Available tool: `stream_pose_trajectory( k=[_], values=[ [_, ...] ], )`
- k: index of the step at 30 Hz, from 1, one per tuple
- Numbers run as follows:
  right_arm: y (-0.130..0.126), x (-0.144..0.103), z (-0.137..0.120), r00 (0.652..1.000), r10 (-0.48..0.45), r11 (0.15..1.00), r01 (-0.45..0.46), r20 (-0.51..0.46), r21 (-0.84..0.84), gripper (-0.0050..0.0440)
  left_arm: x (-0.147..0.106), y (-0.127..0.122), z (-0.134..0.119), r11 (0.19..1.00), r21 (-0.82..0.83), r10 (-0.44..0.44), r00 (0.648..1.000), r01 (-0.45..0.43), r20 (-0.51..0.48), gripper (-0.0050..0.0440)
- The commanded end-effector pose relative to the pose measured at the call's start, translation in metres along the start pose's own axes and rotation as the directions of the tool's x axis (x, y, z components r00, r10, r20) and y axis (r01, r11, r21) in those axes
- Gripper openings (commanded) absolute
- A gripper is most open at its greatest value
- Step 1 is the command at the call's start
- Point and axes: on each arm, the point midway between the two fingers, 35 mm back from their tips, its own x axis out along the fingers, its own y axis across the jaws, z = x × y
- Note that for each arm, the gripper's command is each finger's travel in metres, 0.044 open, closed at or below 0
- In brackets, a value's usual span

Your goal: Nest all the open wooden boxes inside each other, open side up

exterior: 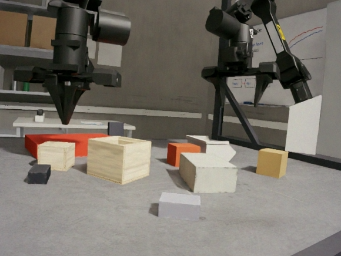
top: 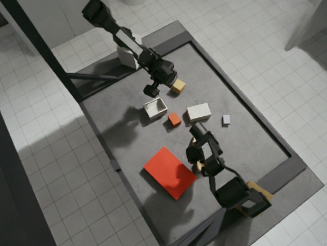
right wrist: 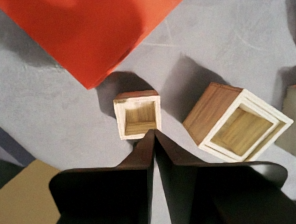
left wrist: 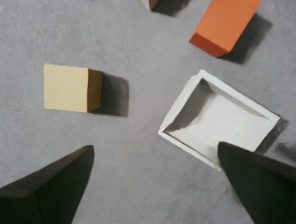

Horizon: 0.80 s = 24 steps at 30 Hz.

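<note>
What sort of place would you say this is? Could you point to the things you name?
Probably a robotics lab or workshop: two arms share a work table (top: pixel 118 113), with a whiteboard (exterior: pixel 306 38) of plotted curves and shelving (exterior: pixel 26 50) holding cardboard boxes (exterior: pixel 13 29) behind.

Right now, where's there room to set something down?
Between the open white box and red slab. It's crowded around the smaller wooden box, between that slab and the larger wooden box.
</note>
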Motion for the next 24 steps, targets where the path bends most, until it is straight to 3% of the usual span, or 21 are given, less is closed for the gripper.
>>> stream_pose_trajectory(
  k=[1, 8, 14, 19, 24],
  values=[
    [0.01, 0.0, 0.002, 1.0, -0.008, 0.998, 0.008, 0.009, -0.066, -0.005, -0.021, 0.0, -0.008, 0.996, -0.049, -0.08, 0.993, 0.076, -0.081, 0.04],
    [0.014, 0.003, 0.0, 1.0, -0.004, 0.996, 0.004, 0.004, -0.086, -0.005, -0.026, 0.0, -0.012, 0.991, -0.08, -0.113, 0.987, 0.104, -0.114, 0.04],
    [0.015, 0.016, -0.001, 1.0, 0.008, 0.997, -0.008, -0.001, -0.071, -0.005, -0.023, 0.002, -0.015, 0.992, -0.085, -0.108, 0.987, 0.098, -0.122, 0.04],
    [0.016, 0.04, -0.001, 1.0, 0.008, 0.997, -0.008, -0.001, -0.071, -0.005, -0.023, 0.002, -0.015, 0.992, -0.085, -0.108, 0.987, 0.098, -0.122, 0.04],
    [0.015, 0.044, 0.0, 1.0, 0.005, 0.997, -0.005, -0.001, -0.073, -0.005, -0.023, 0.002, -0.015, 0.992, -0.085, -0.108, 0.987, 0.098, -0.122, 0.04]
  ],
)
